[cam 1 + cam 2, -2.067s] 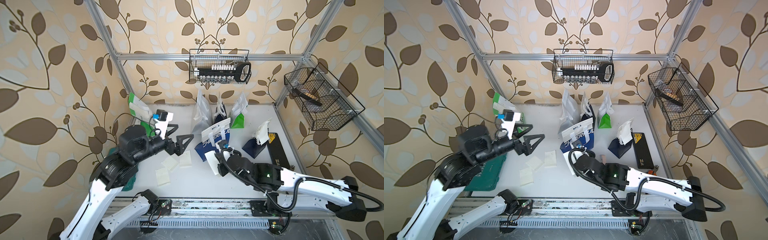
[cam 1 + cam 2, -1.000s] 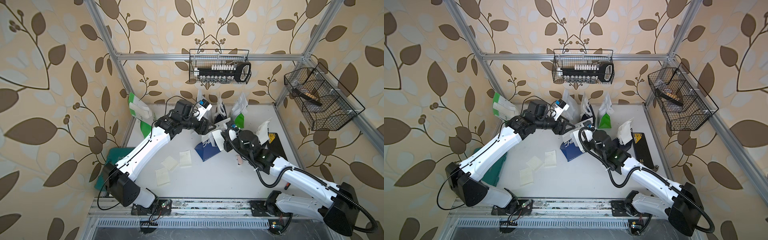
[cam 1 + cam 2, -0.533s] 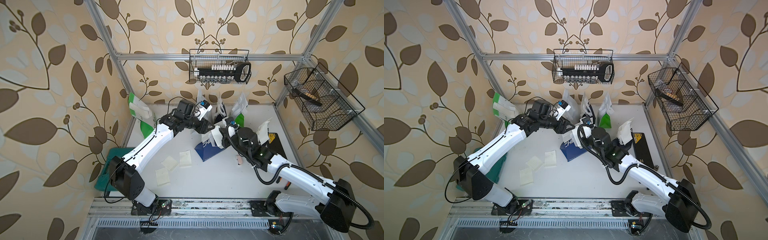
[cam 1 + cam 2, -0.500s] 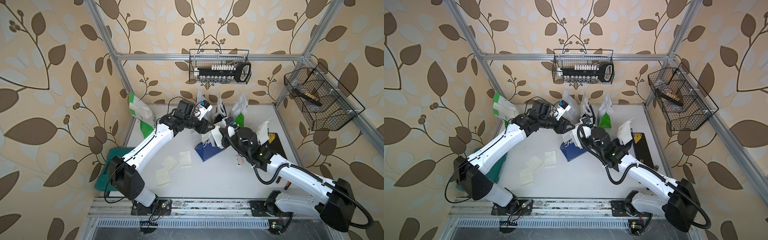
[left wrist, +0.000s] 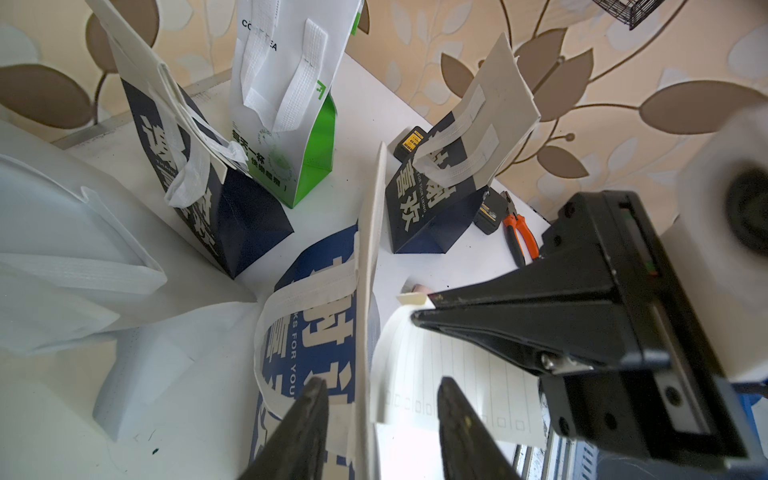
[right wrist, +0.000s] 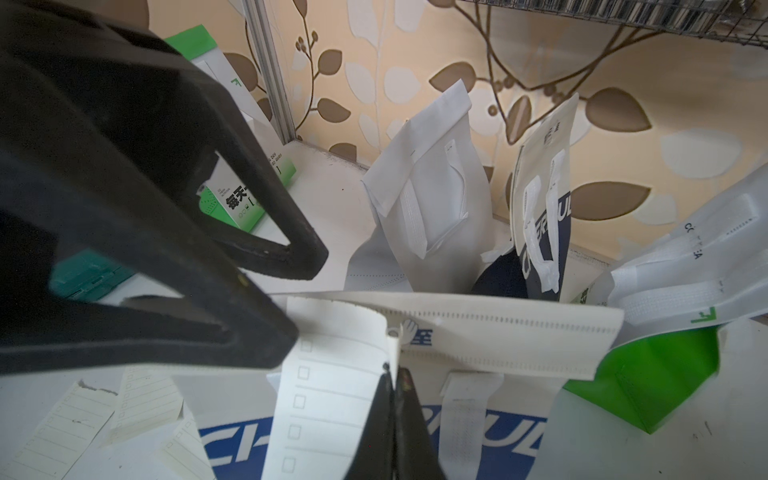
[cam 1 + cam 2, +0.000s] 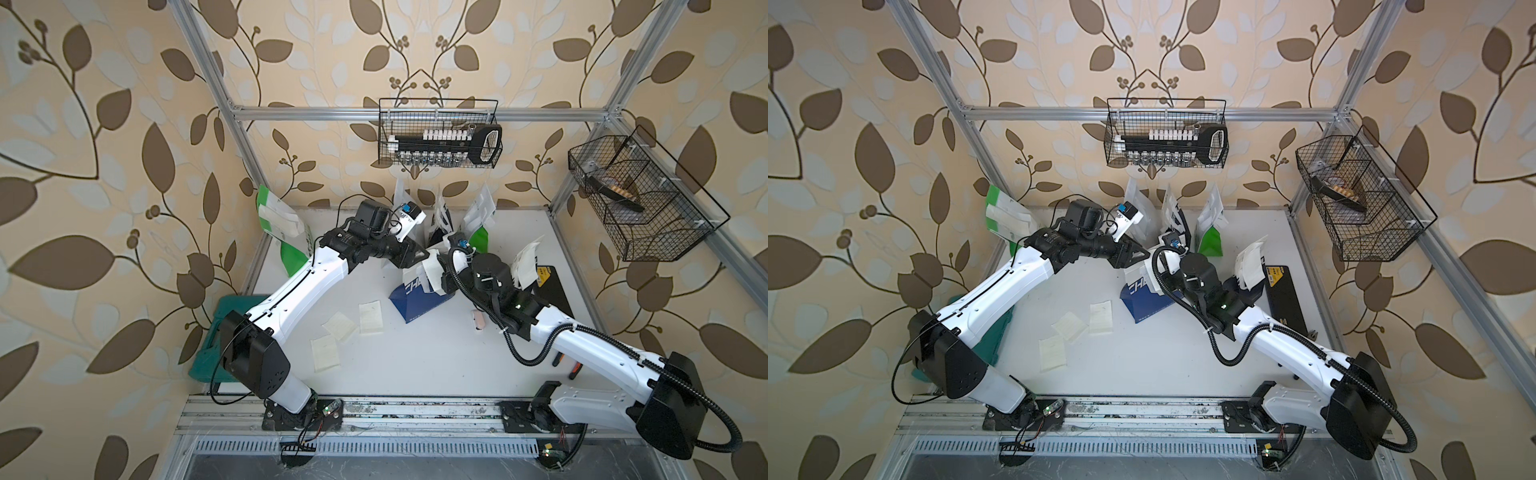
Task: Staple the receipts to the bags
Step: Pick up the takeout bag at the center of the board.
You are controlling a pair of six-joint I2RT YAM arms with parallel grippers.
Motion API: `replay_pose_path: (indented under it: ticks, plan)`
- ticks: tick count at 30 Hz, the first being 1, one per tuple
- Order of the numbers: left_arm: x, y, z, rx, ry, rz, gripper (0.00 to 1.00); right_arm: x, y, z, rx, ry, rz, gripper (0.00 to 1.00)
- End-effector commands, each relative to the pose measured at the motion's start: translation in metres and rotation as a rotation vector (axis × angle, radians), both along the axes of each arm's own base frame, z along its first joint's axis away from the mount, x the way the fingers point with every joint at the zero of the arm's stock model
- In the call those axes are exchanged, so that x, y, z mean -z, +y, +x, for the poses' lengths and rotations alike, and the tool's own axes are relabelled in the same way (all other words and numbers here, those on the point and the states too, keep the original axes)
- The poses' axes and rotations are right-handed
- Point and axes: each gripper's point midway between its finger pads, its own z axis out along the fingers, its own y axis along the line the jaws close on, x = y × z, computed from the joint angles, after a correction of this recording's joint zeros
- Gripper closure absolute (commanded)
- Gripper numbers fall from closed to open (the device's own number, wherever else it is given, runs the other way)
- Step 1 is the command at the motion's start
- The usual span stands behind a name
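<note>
left hand [image 5: 380, 386]: standing partly open, jaws straddling navy bag [image 7: 415, 301] top edge
right hand [image 6: 395, 376]: pinching fully closed on receipt [image 6: 328, 399], holding it just beside bag rim
navy bag: sitting on desk [image 7: 436, 365] between both hands
loose receipts [image 7: 371, 316]: three lying flat near bag

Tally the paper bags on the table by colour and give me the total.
Green-and-white bags: 2
Navy bags: 3
Plain white bag: 1
Total: 6
</note>
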Motion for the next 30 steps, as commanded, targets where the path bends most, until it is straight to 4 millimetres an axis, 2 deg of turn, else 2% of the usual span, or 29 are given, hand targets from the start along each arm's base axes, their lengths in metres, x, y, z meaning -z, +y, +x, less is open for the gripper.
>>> replay_pose_path:
  ticks: [1, 7, 16, 21, 30]
  plan:
    - [-0.0127, 0.0010, 0.0036, 0.007, -0.039, -0.007, 0.57, -0.0174, -0.0003, 0.0073, 0.024, -0.032, 0.034, 1.00]
    - [-0.0107, 0.0017, 0.0058, 0.001, -0.041, 0.004, 0.62, -0.0148, -0.0005, 0.0076, 0.026, -0.029, 0.029, 1.00]
    - [-0.0078, 0.0015, 0.0060, 0.004, -0.034, 0.013, 0.59, -0.0163, 0.0021, 0.0086, 0.019, -0.030, 0.032, 1.00]
    - [-0.0086, 0.0013, 0.0065, 0.002, -0.036, 0.014, 0.65, -0.0143, 0.0033, 0.0088, 0.014, -0.025, 0.030, 1.00]
    - [-0.0051, 0.0012, 0.0078, 0.001, -0.026, 0.024, 0.62, -0.0190, 0.0021, 0.0095, 0.018, -0.041, 0.021, 1.00]
